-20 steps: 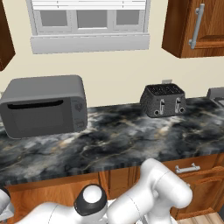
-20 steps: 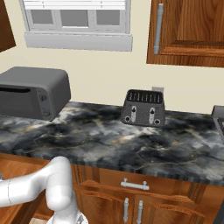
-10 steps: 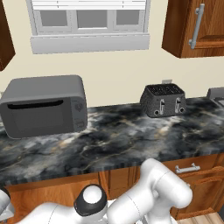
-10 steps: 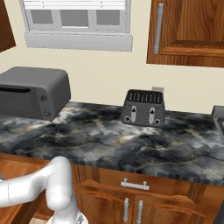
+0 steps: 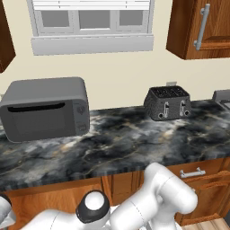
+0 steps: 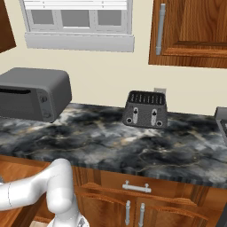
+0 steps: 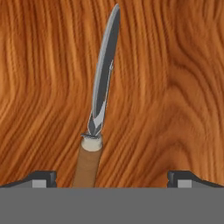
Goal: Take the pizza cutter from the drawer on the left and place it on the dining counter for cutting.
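— Marbled stone counter (image 5: 134, 143) under the window, microwave (image 5: 45, 108) at one end, toaster (image 6: 146, 109) further along. Where's the pizza cutter (image 7: 99, 118)?
— Lying on the drawer's (image 7: 175, 87) bare wood, seen edge-on from the hand view, handle nearest the camera.
— And the jaws?
— Spread wide either side of the handle, holding nothing

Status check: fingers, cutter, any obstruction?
Gripper open, fingers either side of the brown wooden handle. Grey-wheeled pizza cutter lying on the plain wood drawer floor, not gripped. Nothing in the way.
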Controlling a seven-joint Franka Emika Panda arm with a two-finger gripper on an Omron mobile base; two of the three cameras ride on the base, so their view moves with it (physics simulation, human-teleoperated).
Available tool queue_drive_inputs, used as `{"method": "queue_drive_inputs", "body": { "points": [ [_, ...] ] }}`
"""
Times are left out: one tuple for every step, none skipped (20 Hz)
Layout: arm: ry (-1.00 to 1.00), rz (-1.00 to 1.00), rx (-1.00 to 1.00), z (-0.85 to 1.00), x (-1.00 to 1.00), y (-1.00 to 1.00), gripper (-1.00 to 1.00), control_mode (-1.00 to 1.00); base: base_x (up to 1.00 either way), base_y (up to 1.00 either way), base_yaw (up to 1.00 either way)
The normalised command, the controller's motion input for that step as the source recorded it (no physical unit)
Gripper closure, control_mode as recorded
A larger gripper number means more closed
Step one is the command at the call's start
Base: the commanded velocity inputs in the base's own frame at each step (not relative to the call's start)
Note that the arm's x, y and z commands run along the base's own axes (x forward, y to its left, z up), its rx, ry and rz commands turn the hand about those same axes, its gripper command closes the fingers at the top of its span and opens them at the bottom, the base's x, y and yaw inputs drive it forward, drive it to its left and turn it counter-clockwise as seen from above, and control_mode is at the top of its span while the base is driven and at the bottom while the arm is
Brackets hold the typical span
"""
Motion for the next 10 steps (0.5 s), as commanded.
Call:
{"method": "queue_drive_inputs", "body": {
  "points": [
    [0.00, 0.01, 0.00, -0.24, 0.00, 0.00, -1.00, -1.00, 0.00, 0.00, 0.00],
    [0.00, 0.01, 0.00, -0.23, 0.00, 0.00, -1.00, -1.00, 0.00, 0.00, 0.00],
    [0.00, 0.01, 0.00, -0.21, 0.00, 0.00, -1.00, -1.00, 0.00, 0.00, 0.00],
    [0.00, 0.01, 0.01, -0.17, 0.00, 0.00, -1.00, -1.00, 0.00, 0.00, 0.00],
    [0.00, 0.01, 0.01, -0.15, 0.00, 0.00, -1.00, -1.00, 0.00, 0.00, 0.00],
    [0.00, 0.01, 0.01, -0.15, 0.00, 0.00, -1.00, -1.00, 0.00, 0.00, 0.00],
    [0.00, 0.02, 0.03, -0.16, 0.00, 0.00, -1.00, -1.00, 0.00, 0.00, 0.00],
    [0.00, 0.01, 0.05, -0.11, -0.01, 0.00, -1.00, -1.00, 0.00, 0.00, 0.00],
    [0.00, 0.01, 0.04, -0.13, -0.01, 0.00, -1.00, -1.00, 0.00, 0.00, 0.00],
    [0.00, 0.01, 0.05, -0.09, 0.00, 0.00, -1.00, -1.00, 0.00, 0.00, 0.00]
  ]
}}
